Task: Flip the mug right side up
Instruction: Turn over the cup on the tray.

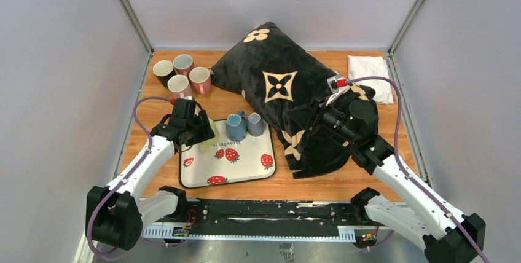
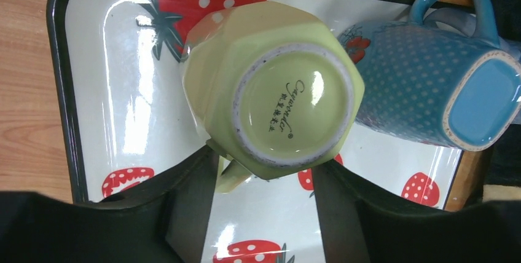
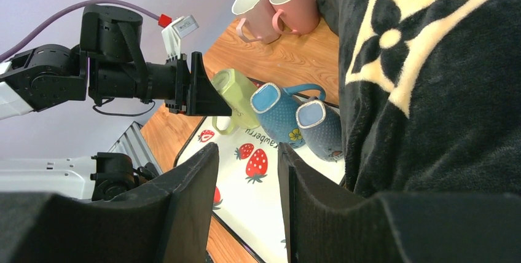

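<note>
Pale green faceted mug (image 2: pixel 276 91), upside down, base upward, on the strawberry tray (image 2: pixel 59 91), beside a blue mug (image 2: pixel 418 85).

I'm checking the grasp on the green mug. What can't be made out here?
Top view: the left end effector covers most of the green mug.
Left wrist view: the mug's base, sides and handle show; finger contact is unclear.
Right wrist view: the pillow hides the darker blue mug's far side.

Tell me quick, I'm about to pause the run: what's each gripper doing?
Left gripper: around the green mug; whether it grips cannot be told.
Right gripper: open, empty.
</note>
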`<state>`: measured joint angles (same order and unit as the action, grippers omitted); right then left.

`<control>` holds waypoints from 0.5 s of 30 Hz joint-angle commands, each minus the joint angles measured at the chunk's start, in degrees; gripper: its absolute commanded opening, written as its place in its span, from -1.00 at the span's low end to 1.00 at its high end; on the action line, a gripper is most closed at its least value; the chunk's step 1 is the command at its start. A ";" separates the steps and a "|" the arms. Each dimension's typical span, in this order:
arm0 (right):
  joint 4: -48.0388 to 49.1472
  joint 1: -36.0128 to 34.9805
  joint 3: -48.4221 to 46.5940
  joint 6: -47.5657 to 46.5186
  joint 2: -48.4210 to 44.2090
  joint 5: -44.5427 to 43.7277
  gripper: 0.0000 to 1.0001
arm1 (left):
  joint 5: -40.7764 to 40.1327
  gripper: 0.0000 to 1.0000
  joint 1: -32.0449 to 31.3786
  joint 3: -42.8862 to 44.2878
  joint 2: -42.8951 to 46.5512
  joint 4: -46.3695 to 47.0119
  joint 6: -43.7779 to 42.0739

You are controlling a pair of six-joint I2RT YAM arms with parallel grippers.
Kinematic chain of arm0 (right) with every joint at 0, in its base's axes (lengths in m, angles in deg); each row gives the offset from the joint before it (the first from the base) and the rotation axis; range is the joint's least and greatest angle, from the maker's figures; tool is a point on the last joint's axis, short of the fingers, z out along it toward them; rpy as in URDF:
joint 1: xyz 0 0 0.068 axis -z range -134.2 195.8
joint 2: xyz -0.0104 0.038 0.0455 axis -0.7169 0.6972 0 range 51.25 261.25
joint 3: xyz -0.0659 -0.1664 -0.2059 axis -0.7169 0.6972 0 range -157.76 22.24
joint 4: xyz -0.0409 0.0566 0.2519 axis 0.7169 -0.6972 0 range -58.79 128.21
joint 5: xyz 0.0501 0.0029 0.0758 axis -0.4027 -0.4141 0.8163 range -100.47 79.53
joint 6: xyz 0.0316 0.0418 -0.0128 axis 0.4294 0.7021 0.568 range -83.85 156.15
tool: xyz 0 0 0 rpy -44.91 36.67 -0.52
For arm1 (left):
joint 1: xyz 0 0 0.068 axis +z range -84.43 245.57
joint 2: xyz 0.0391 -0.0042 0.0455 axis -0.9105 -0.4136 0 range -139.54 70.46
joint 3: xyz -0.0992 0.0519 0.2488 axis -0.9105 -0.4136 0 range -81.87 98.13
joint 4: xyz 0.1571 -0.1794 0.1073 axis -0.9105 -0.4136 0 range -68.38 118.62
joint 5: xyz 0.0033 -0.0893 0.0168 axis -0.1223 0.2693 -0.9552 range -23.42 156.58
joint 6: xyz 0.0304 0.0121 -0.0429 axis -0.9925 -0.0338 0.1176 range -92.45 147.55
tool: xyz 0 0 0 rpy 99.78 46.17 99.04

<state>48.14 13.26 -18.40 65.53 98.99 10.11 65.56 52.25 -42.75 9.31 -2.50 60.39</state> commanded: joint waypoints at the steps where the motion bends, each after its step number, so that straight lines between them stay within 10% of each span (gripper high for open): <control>1: 2.21 -0.64 0.41 0.51 0.10 0.78 -0.10 | 1.95 0.19 -0.65 -1.16 -0.75 3.04 0.03; 15: 2.67 -0.59 -0.23 0.65 1.60 1.38 -0.10 | 1.12 -0.18 -1.35 -2.11 -1.46 4.37 -1.28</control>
<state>48.16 13.26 -18.40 65.71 100.48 10.57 66.85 51.35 -44.39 8.31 -0.62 60.26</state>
